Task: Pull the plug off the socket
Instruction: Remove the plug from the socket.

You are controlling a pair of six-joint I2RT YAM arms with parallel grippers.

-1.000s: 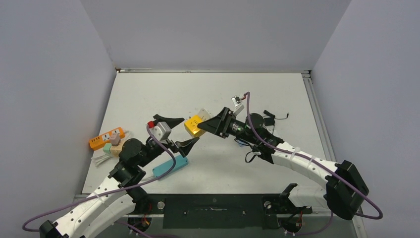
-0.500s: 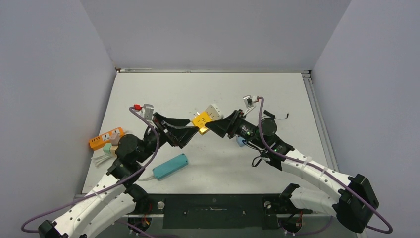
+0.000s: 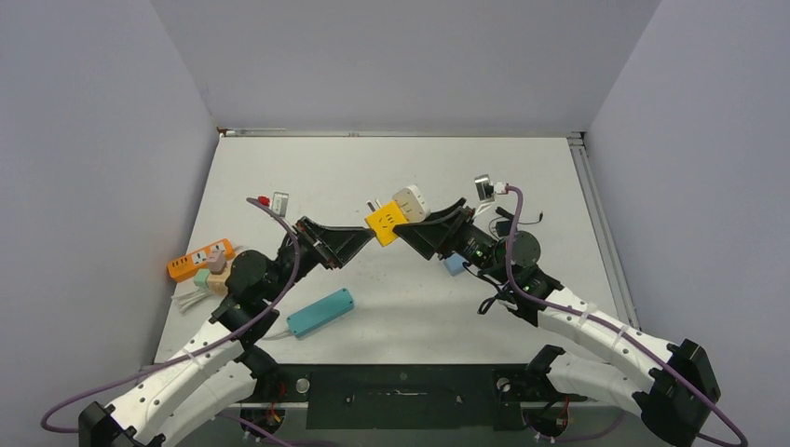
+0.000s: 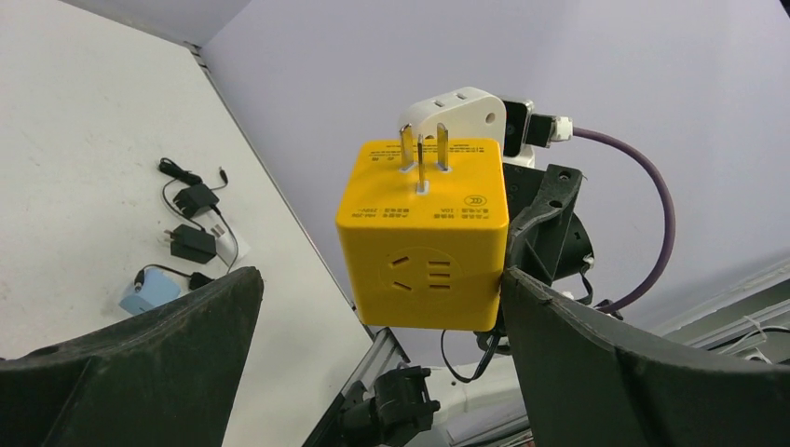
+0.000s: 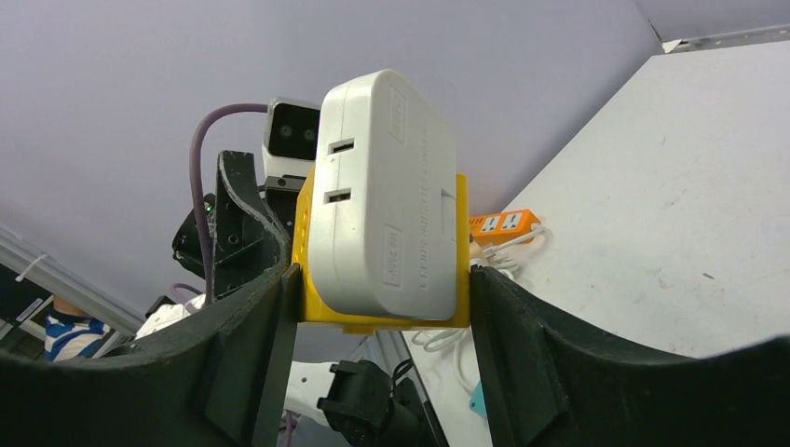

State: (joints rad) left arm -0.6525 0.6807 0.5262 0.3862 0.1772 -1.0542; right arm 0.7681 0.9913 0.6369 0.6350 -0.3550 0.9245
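A yellow cube socket (image 3: 385,223) hangs in the air above the table's middle, with my right gripper (image 3: 399,229) shut on two of its opposite sides. A white plug (image 3: 411,202) sits pushed into the cube's far face. In the right wrist view the white plug (image 5: 382,214) fills the space between the fingers and the socket (image 5: 462,270) shows as a yellow rim behind it. My left gripper (image 3: 359,248) faces the cube from the left and is open wide. In the left wrist view the socket (image 4: 424,242) stands between the fingertips, its right edge against the right finger (image 4: 559,335), with the plug (image 4: 456,110) behind it.
An orange power strip (image 3: 200,259) and pale plugs (image 3: 210,277) lie at the left edge. A teal power strip (image 3: 320,312) lies near the left arm. Black adapters with cables (image 3: 508,219) and a small blue adapter (image 3: 454,264) lie under the right arm.
The right gripper has carried the socket and plug up and a little to the right. The left wrist has rolled over and brought its open fingers up to the cube.
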